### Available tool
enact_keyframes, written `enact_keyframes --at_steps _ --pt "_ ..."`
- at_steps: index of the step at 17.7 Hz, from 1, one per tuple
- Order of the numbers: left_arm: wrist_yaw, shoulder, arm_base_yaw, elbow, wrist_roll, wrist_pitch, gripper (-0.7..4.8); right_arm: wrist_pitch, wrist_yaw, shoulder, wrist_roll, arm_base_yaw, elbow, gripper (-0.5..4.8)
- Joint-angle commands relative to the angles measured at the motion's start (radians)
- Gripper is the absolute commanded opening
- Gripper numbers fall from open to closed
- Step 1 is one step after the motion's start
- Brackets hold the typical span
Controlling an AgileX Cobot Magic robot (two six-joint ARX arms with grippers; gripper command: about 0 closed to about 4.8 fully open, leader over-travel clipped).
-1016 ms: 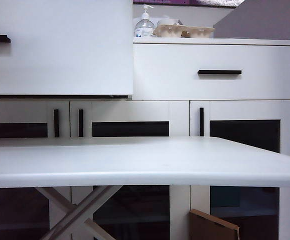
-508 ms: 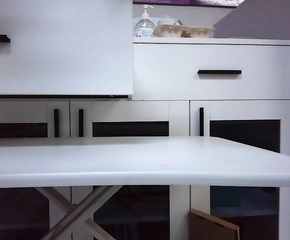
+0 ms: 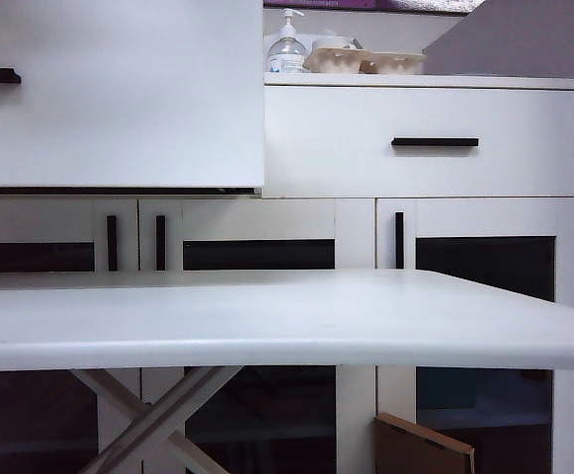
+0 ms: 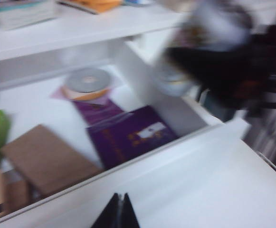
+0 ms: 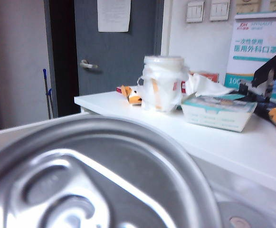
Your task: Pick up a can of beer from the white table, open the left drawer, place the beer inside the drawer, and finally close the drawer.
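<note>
The left drawer point(image 3: 119, 94), a wide white flat-fronted one with a slim black bar handle, stands pulled out from the cabinet, its front looming large at the upper left of the exterior view. The big white table point(image 3: 267, 316) in front of the cabinet is bare on top, and neither arm shows from out there.

From the left wrist view, the left gripper point(image 4: 118, 213) hangs above the drawer's front edge with its two black fingers pressed together and nothing between them. Inside the drawer lie a purple booklet point(image 4: 133, 135), a brown cardboard piece point(image 4: 45, 159) and a roll of tape point(image 4: 86, 83). Over the drawer's far side wall a blurred dark mass looks like the right arm carrying something pale and round; I can't make out more than that.

The right wrist view is filled by the silver aluminium top of the can of beer point(image 5: 90, 175), pull tab facing the lens, sitting right in the right gripper. Its fingers are out of sight, but the can so close under the camera suggests the half-wide jaws are clamped on it. Beyond the can is a cluttered white cabinet top with a wrapped jar point(image 5: 162, 83).

So the placing step seems in hand: drawer open, can above it. Next the right arm needs to lower the can onto a free patch of drawer floor, clear of the booklet and tape, and let go upright; then the drawer wants pushing shut.
</note>
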Motion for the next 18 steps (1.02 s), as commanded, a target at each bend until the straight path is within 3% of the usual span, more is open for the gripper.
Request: enact_keyframes --at_steps 1,6,13,14,15,18 --pt "-0.001 0.005 -0.056 0.004 0.019 0.022 -0.06 0.027 -0.003 0.054 -0.064 0.016 0.062 2.56" --pt "0.0 0.008 -0.063 0.005 0.017 0.028 -0.06 -0.042 0.008 0.108 -0.176 0.037 0.061 2.54" --pt "0.0 0.009 -0.063 0.005 0.016 0.035 -0.06 -0.099 0.02 0.154 -0.183 0.035 0.061 2.62" --pt "0.0 0.009 -0.063 0.005 0.016 0.035 -0.06 -0.093 0.02 0.153 -0.187 0.035 0.062 3.69" --pt "0.0 0.009 -0.063 0.005 0.016 0.035 -0.06 -0.093 0.02 0.153 -0.187 0.035 0.062 3.97" --pt "0.0 0.009 -0.063 0.004 0.016 0.038 -0.06 -0.095 0.019 0.152 -0.187 0.035 0.063 4.02"
